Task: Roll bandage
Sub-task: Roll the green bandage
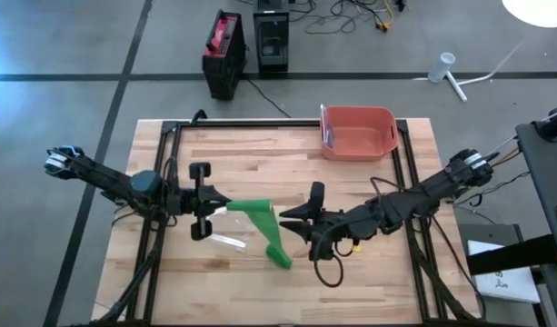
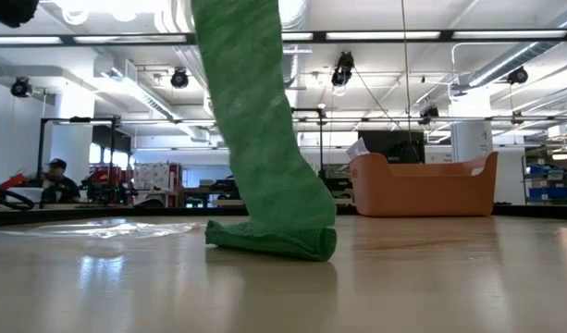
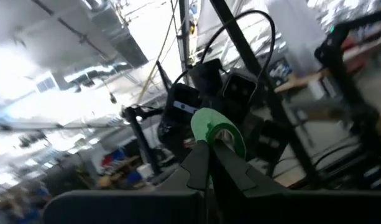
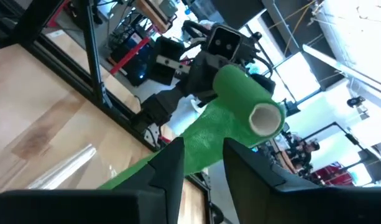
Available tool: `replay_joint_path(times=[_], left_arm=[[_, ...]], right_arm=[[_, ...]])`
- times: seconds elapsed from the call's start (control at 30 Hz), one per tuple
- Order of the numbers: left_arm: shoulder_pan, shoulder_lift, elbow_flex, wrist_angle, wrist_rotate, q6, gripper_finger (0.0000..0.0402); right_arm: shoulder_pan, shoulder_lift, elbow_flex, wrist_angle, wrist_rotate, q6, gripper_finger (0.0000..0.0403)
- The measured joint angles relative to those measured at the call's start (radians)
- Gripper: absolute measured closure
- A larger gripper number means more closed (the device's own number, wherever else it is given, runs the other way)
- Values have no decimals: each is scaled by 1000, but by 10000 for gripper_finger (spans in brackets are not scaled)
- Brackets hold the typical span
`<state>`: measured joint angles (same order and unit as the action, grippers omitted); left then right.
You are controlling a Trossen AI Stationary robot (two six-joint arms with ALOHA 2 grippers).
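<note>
The left arm reaches in from the table's left edge, and the left gripper [image 1: 225, 205] hangs above the middle of the wooden table [image 1: 369, 272], its 2 fingers clenched on the rolled end of the green bandage [image 1: 260, 218]. In the left wrist view the roll [image 3: 216, 129] sits right at the fingertips [image 3: 199, 163], pinched between them, with its pale core facing the camera. Below and just beside that gripper, a clear plastic wrapper [image 1: 225, 241] lies flat on the wood.

From the roll the loose strip of bandage runs right and down toward the near edge of the table, ending in a folded heap [image 2: 274, 242] that rests on the tabletop; the low view shows the strip hanging down from above onto that heap.

To the right of the strip, the right gripper [image 1: 294, 218] points toward the bandage from the right arm, which stretches in from the table's right side. In the right wrist view its 2 fingers [image 4: 171, 163] stand apart on either side of the green strip, the jaws part open and not gripping it; whether they touch the cloth cannot be told.

Farther right, at the far edge of the table, stands an orange-red plastic bin [image 1: 358, 133]. On the floor beyond the table are 2 black boxes [image 1: 225, 54] with cables.
</note>
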<state>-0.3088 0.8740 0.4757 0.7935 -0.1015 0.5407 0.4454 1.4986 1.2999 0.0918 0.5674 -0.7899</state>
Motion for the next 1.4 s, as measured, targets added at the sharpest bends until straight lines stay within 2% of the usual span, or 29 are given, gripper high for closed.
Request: replay_joint_path(times=[0.3,0.5,0.73,0.9,1.03,1.2,1.3,1.4], left_arm=[[0,63,34,4,10,-311,401],[0,178,108,23,10,-481,401],[-6,285,205,25,15,-501,401],[-6,280,231,-8,15,-429,397],[-3,246,231,-40,-4,-389,372],[-4,187,225,-133,-33,-371,321],[-3,193,223,-161,-34,-403,286],[-5,212,223,-150,9,-442,252]], right_arm=[[11,3,0,86,0,-73,289],[15,8,0,96,0,-92,278],[33,-10,1,109,50,43,293],[46,-23,2,91,68,120,343],[50,-32,0,30,35,159,393],[64,-55,0,9,-38,247,393],[81,-68,-1,5,-41,240,397],[86,-90,-1,11,-28,252,397]])
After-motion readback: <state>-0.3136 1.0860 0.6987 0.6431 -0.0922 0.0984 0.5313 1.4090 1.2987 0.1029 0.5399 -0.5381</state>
